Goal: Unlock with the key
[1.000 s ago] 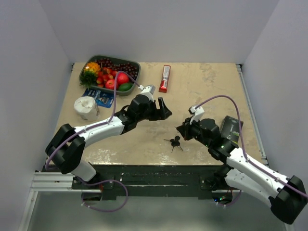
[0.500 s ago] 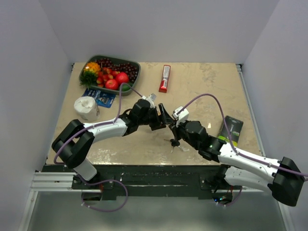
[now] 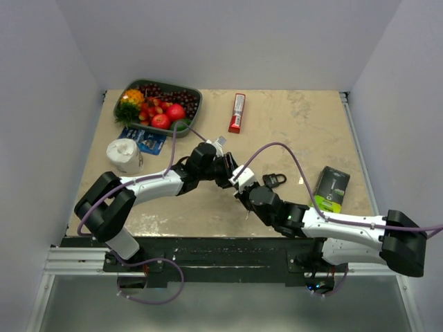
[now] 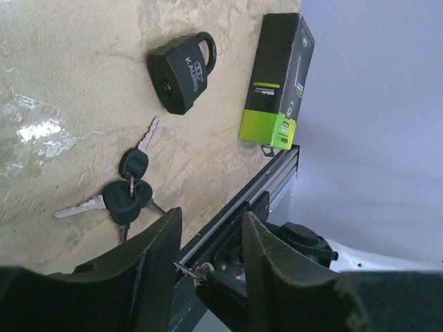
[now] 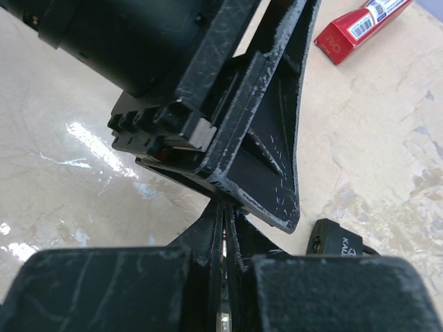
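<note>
The key bunch (image 4: 128, 197), black heads and silver blades on a ring, lies on the table near its front edge. In the top view my right arm mostly hides it. The black padlock (image 4: 181, 72) lies flat just beyond it, and also shows in the top view (image 3: 273, 180) and the right wrist view (image 5: 339, 245). My left gripper (image 4: 211, 218) is open and empty above the table (image 3: 228, 169). My right gripper (image 5: 225, 207) is shut level with the left one (image 3: 239, 181). It pinches a small silver key on a ring (image 4: 181, 271), seen between the left jaws.
A green-and-black box (image 3: 331, 188) lies right of the padlock. A red packet (image 3: 237, 113), a fruit tray (image 3: 122, 111), a blue card (image 3: 144, 138) and a white roll (image 3: 124, 153) sit at the back and left. The table's metal front rail (image 4: 249, 200) is close below.
My right arm has swung left until its gripper meets the left gripper. The left gripper has come slightly nearer. The black padlock is now uncovered on the table.
</note>
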`<control>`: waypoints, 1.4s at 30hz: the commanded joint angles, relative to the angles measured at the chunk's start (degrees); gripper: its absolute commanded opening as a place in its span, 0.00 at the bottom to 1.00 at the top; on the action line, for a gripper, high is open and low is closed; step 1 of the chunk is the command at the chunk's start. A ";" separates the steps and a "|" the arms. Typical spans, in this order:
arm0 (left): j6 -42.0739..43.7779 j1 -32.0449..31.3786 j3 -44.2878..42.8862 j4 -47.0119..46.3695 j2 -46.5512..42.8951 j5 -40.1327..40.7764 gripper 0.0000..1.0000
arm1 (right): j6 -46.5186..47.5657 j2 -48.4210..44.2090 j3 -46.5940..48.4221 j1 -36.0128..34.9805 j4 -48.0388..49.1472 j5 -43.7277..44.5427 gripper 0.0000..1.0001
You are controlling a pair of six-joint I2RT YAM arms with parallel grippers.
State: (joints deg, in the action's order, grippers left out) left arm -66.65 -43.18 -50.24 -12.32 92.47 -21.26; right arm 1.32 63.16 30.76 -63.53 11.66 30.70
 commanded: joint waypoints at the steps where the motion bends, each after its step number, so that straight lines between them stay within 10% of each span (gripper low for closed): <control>1: 0.38 -0.06 0.41 2.73 -1.94 -3.09 0.43 | 4.04 1.88 2.81 -2.65 5.91 9.46 0.00; 16: 0.74 1.43 1.81 3.71 -2.03 -5.29 0.49 | 7.29 4.87 2.11 -6.87 10.57 19.14 0.00; 28: -0.32 1.52 2.86 2.38 -2.47 -6.52 0.00 | 7.64 8.04 2.55 -7.66 10.93 19.84 0.00; 34: 0.64 2.92 3.30 2.12 -2.90 -5.90 0.00 | 5.45 7.25 2.72 -7.84 9.26 19.58 0.00; 42: 7.32 8.36 6.55 -5.14 -7.99 -6.25 0.00 | -2.88 0.22 4.12 -4.35 2.59 9.08 0.46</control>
State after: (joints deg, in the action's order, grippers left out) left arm -64.71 -38.41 -46.57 -11.90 89.41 -25.74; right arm 3.86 68.55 31.03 -71.22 16.99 44.14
